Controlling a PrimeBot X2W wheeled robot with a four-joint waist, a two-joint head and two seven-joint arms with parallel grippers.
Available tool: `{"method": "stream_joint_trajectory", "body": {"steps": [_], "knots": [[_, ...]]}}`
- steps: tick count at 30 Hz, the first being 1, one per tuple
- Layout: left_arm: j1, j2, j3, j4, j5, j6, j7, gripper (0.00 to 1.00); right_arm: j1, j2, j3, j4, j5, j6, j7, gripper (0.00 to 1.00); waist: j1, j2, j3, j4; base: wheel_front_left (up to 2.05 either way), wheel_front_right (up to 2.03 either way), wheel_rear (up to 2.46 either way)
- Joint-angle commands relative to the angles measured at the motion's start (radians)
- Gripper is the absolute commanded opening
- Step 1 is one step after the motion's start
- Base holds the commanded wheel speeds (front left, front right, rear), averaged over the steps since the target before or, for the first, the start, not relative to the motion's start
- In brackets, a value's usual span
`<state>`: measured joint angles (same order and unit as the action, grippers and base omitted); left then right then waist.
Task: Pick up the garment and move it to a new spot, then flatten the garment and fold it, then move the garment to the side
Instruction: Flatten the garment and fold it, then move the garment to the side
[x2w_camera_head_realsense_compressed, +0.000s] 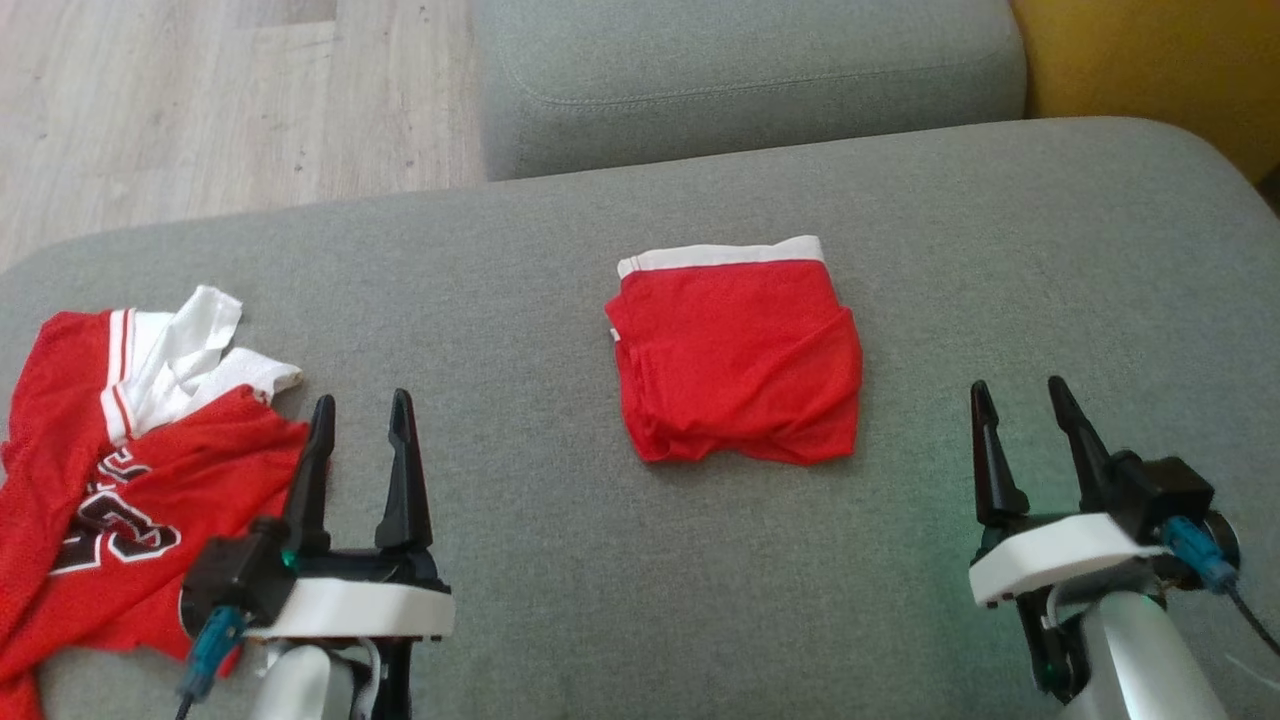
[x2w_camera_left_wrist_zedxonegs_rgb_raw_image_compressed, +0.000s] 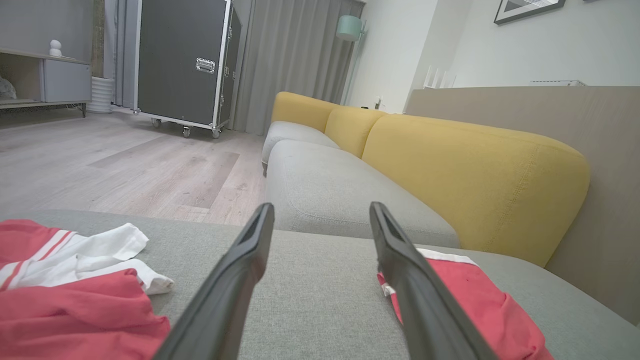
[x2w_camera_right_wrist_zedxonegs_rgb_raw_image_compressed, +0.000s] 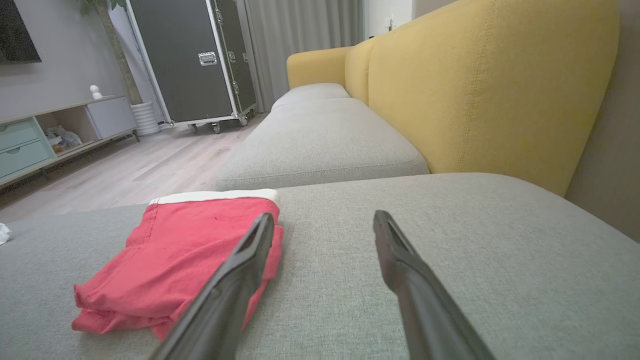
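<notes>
Neatly folded, the red, white-banded garment (x2w_camera_head_realsense_compressed: 735, 355) lies between left hand (x2w_camera_head_realsense_compressed: 361, 400) and right hand (x2w_camera_head_realsense_compressed: 1018, 388); both gape wide, empty.

The folded garment (x2w_camera_head_realsense_compressed: 735, 360) is laid at the middle of the sofa cushion (x2w_camera_head_realsense_compressed: 1000, 250). The jersey (x2w_camera_head_realsense_compressed: 120, 460) is spread at 8 o'clock from it, well apart; a second cushion (x2w_camera_head_realsense_compressed: 750, 70) is set at 12 o'clock.

A home living room is showing. A yellow-backed sofa (x2w_camera_left_wrist_zedxonegs_rgb_raw_image_compressed: 475, 170) is crossing the centre, curtains (x2w_camera_left_wrist_zedxonegs_rgb_raw_image_compressed: 295, 60) hanging behind (framed picture (x2w_camera_left_wrist_zedxonegs_rgb_raw_image_compressed: 527, 9) upper right).
</notes>
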<state>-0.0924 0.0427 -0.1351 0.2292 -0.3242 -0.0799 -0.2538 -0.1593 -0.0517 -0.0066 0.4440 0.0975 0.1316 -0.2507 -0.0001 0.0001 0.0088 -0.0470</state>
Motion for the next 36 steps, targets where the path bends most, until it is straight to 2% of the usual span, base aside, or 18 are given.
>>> {"method": "stream_joint_trajectory", "body": {"steps": [1,7,12,17,24,30,34,35,36], "knots": [[-0.026,0.008,0.035,-0.032,0.007,-0.002,-0.008,1.0,-0.03,0.001,0.028,-0.046,0.005,-0.001,-0.011,1.0,0.0001,-0.0001,0.003,-0.001,0.0,0.0,0.0],[-0.04,0.008,0.03,-0.033,0.013,-0.009,-0.008,1.0,-0.044,0.001,0.03,-0.053,0.01,-0.001,-0.011,1.0,0.0001,-0.0001,0.032,0.016,0.0,0.0,0.0],[-0.069,0.008,0.017,-0.03,0.02,-0.019,-0.008,1.0,-0.108,0.001,0.044,-0.006,0.012,-0.001,0.003,1.0,0.0001,-0.0001,0.088,0.057,0.0,0.0,0.0],[-0.105,0.008,-0.003,-0.017,0.021,-0.028,-0.008,1.0,-0.218,0.001,0.062,0.115,0.044,-0.001,0.08,1.0,0.0001,-0.0001,0.144,0.113,0.0,0.0,0.0],[-0.139,0.008,-0.039,0.003,0.015,-0.036,-0.008,1.0,-0.374,0.001,0.003,0.361,0.086,-0.001,0.151,1.0,0.0001,-0.0001,0.183,0.19,0.0,0.0,0.0],[-0.146,0.008,-0.047,0.008,0.01,-0.038,-0.008,1.0,-0.469,0.001,-0.055,0.55,0.045,-0.001,0.142,1.0,0.0001,-0.0001,0.194,0.228,0.0,0.0,0.0],[-0.148,0.008,-0.049,0.007,0.008,-0.038,-0.008,1.0,-0.502,0.001,-0.061,0.621,0.018,-0.001,0.127,1.0,0.0001,-0.0001,0.199,0.236,0.0,0.0,0.0],[-0.148,0.008,-0.049,0.007,0.007,-0.037,-0.008,1.0,-0.511,0.001,-0.057,0.641,0.008,-0.001,0.123,0.96,0.0001,-0.0001,0.2,0.236,0.0,0.0,0.0],[-0.149,0.008,-0.049,0.007,0.007,-0.037,-0.008,1.0,-0.519,0.001,-0.051,0.659,-0.001,-0.001,0.117,0.39,0.0001,-0.0001,0.201,0.236,0.0,0.0,0.0]]}}
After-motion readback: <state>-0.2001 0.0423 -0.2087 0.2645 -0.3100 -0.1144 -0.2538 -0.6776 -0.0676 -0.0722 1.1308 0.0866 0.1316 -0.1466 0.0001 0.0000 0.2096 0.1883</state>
